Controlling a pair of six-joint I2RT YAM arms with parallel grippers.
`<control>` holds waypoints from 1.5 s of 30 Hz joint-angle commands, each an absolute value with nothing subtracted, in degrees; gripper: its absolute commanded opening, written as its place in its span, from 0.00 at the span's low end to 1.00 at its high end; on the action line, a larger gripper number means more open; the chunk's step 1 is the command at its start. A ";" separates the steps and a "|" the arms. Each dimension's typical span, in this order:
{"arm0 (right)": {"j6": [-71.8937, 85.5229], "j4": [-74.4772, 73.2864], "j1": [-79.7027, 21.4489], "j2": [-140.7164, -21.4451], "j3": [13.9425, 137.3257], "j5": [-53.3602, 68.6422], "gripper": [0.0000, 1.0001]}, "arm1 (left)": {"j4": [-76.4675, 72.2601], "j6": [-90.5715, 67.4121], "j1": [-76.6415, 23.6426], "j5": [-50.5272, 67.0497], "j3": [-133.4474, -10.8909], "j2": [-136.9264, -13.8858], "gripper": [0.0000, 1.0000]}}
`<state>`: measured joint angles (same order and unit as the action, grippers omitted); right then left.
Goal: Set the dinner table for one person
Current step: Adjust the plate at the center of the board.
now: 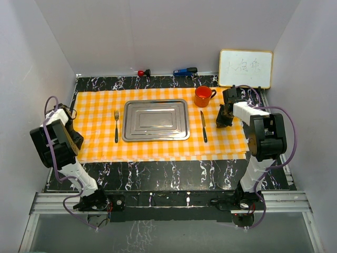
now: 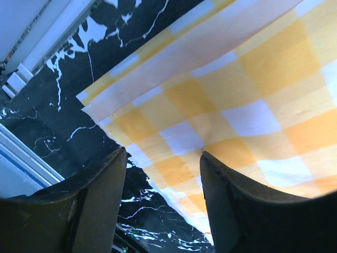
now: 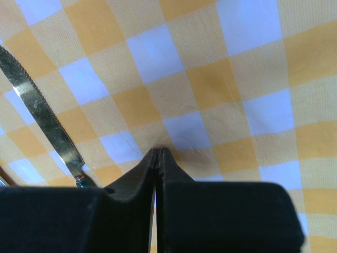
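Centre frame: tray [image 1: 155, 120], fork [image 1: 116, 126], knife [image 1: 203, 125], mug [image 1: 203, 96] on checked cloth [image 1: 95, 105].
Hands: left hand [image 2: 162, 154] half open, empty; right hand [image 3: 158, 151] shut, empty.

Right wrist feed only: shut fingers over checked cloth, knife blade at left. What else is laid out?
Observer: A steel tray sits in the middle of the cloth, with the knife just right of it.
Operator: Fork?
Observer: The fork lies on the cloth left of the tray, parallel to the knife.
Operator: Left gripper?
Observer: The left gripper is open and empty, above the cloth's left edge.
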<state>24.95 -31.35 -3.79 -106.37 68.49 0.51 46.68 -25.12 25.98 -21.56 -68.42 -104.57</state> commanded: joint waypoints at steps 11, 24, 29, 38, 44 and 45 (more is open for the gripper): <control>23.82 -29.71 -2.86 -110.78 68.62 0.05 0.00 | 51.55 -23.81 22.89 -9.61 -78.56 -93.58 0.57; 23.47 -29.23 -2.85 -110.70 69.54 0.44 0.00 | 43.06 -27.78 16.07 -9.53 -72.96 -99.14 0.46; 23.47 -29.09 -2.88 -109.81 68.73 0.42 0.00 | 40.93 -27.99 15.43 -9.82 -73.15 -101.51 0.46; 23.86 -29.19 -2.84 -108.97 68.52 0.81 0.00 | 37.36 -28.48 14.65 -8.56 -71.35 -104.65 0.31; 23.86 -30.14 -2.89 -109.34 69.87 0.37 0.00 | 36.93 -28.19 14.52 -9.08 -70.42 -105.42 0.00; 23.82 -30.21 -2.85 -109.41 69.87 0.43 0.00 | 36.97 -28.01 14.53 -8.99 -70.40 -105.64 0.00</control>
